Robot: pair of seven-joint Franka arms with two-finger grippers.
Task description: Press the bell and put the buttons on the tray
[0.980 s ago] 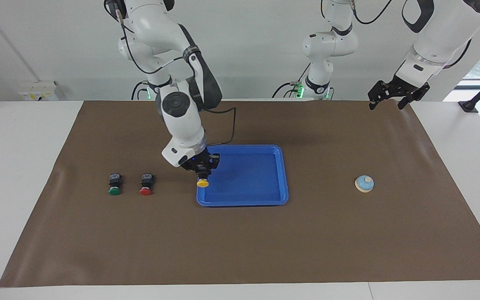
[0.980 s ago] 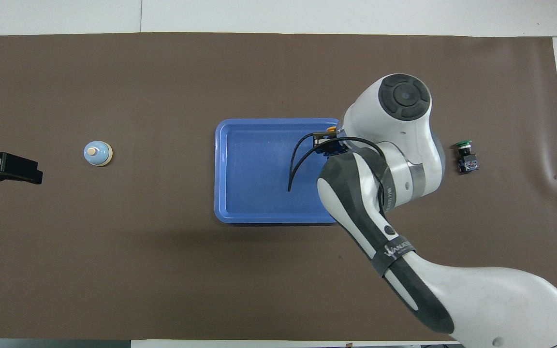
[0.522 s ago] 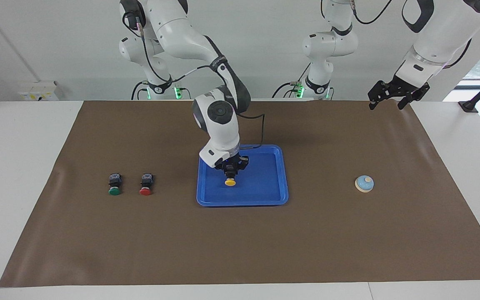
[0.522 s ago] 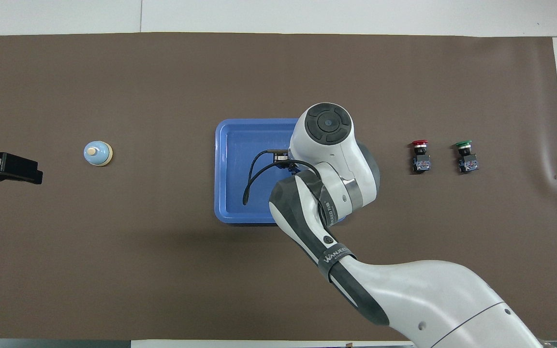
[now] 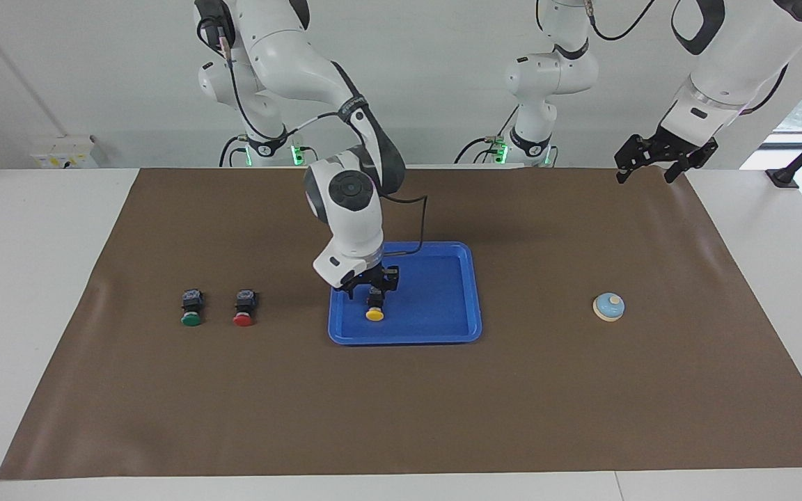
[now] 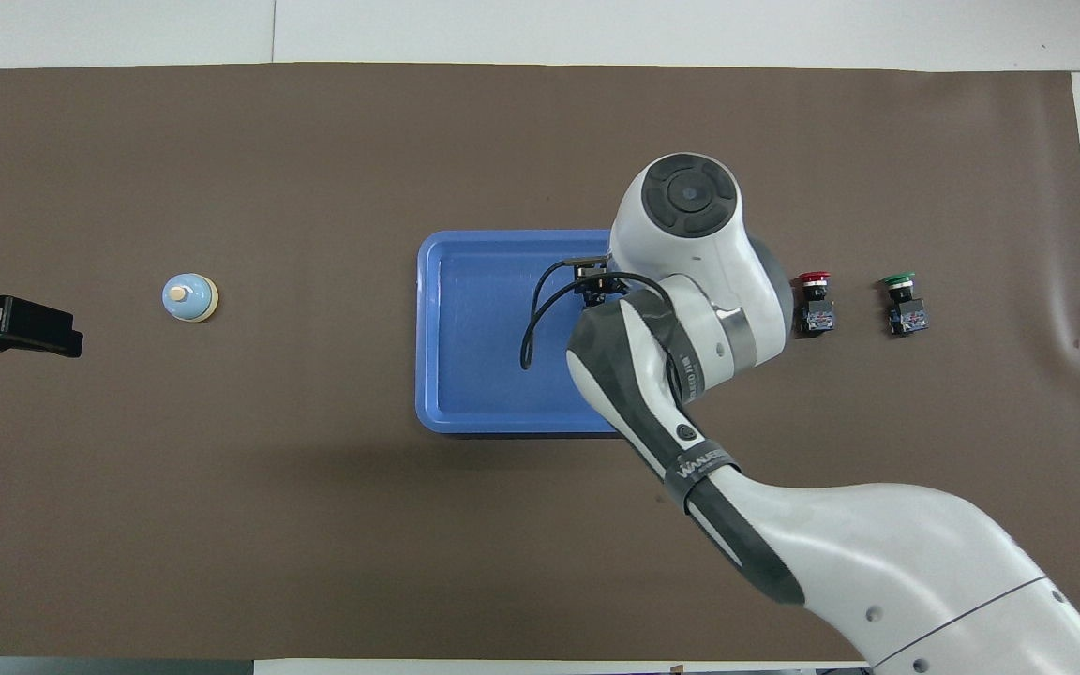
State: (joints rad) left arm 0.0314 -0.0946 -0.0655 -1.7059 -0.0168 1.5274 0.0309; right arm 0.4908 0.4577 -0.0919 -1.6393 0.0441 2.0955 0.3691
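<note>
Blue tray (image 5: 457,292) holds the yellow button (image 5: 374,311), the right gripper (image 5: 372,289) spread around it; lifting crookedly could topple it. Red button (image 5: 244,307), green button (image 5: 192,307) and bell (image 5: 609,307) wait outside; the open left gripper (image 5: 658,160) idles.

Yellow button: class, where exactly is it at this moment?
In the facing view the yellow button lies in the blue tray, at the tray's end toward the right arm, directly under the right tool; the red button is its nearest neighbour.
</note>
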